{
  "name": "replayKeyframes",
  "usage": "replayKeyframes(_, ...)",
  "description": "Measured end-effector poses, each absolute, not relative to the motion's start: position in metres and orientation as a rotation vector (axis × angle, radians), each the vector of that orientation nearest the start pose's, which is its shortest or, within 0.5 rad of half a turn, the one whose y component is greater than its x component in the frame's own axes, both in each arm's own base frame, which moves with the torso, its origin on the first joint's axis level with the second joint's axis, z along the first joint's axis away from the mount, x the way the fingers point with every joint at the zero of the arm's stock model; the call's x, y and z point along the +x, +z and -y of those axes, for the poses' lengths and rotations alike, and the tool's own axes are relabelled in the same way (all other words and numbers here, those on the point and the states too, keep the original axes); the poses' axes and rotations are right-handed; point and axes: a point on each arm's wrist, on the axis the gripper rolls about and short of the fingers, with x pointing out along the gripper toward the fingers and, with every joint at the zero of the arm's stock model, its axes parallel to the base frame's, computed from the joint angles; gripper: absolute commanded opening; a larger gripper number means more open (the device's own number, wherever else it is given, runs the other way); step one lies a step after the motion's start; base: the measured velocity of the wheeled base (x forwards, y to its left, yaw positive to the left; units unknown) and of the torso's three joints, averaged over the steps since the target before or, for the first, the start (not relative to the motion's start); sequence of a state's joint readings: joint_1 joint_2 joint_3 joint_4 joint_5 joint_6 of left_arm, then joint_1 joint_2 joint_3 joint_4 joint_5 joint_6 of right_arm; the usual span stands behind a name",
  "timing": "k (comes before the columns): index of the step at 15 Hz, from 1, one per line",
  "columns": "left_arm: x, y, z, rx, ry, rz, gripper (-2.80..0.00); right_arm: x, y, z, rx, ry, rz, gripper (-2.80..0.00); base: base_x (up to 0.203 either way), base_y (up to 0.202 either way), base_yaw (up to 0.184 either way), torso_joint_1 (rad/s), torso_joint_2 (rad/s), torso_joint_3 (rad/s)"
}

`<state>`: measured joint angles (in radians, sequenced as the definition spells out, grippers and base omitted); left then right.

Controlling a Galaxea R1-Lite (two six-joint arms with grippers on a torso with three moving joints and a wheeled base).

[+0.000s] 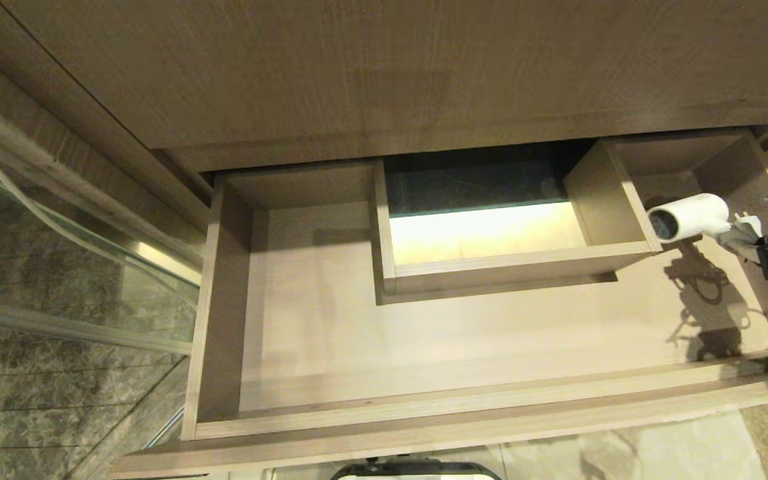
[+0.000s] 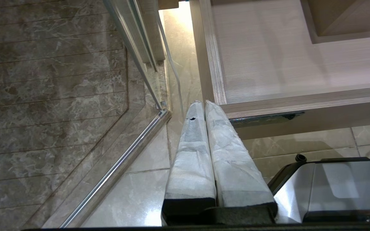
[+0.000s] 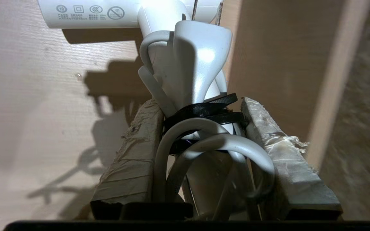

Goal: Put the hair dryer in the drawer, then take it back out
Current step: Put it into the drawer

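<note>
The drawer [image 1: 424, 360] stands pulled out, its light wood floor bare. A white hair dryer [image 1: 687, 221] hangs over its right end, barrel pointing left, and casts a shadow on the floor below. My right gripper [image 1: 745, 236] comes in from the right edge and is shut on the dryer's handle and bundled cord. In the right wrist view the taped fingers [image 3: 133, 150] of the right gripper [image 3: 201, 106] clamp the cord bundle with its black ties, with the plug [image 3: 201, 64] and barrel [image 3: 88, 14] beyond. My left gripper [image 2: 203, 104] is parked, shut and empty, by the drawer's front left corner [image 2: 217, 96].
A boxed cut-out [image 1: 511, 270] rises at the drawer's back centre, close to the dryer's nozzle. The drawer's right wall [image 3: 268, 57] is beside the held bundle. A taller wood panel [image 1: 391, 67] lies behind. A glass door rail [image 2: 120, 163] and marble floor are on the left.
</note>
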<state>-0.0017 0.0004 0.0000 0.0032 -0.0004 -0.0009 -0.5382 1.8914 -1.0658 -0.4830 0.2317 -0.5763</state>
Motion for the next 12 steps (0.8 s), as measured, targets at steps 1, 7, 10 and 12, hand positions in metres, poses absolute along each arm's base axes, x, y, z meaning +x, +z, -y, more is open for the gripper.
replayKeyframes(1, -0.023, 0.075, 0.000, -0.001, -0.001, -0.003, -2.80, 0.323, 0.168, 0.183, -0.440, -0.194, -0.393, -2.80, 0.000, 0.000, 0.000, 0.000, 0.00, 0.000)
replayKeyframes(7, -0.023, 0.075, 0.000, -0.001, -0.002, -0.004, -2.80, 0.345, 0.147, 0.183, -0.458, -0.175, -0.368, 0.00, 0.000, 0.000, 0.000, 0.000, 0.00, 0.000)
replayKeyframes(10, -0.023, 0.075, 0.000, -0.001, -0.002, -0.004, -2.80, 0.337, 0.157, 0.179, -0.458, -0.180, -0.371, 0.00, 0.000, 0.000, 0.000, 0.000, 0.00, 0.000)
replayKeyframes(12, -0.023, 0.075, 0.000, -0.001, -0.002, -0.004, -2.80, 0.324, 0.169, 0.172, -0.452, -0.182, -0.373, 0.00, 0.000, 0.000, 0.000, 0.000, 0.00, 0.000)
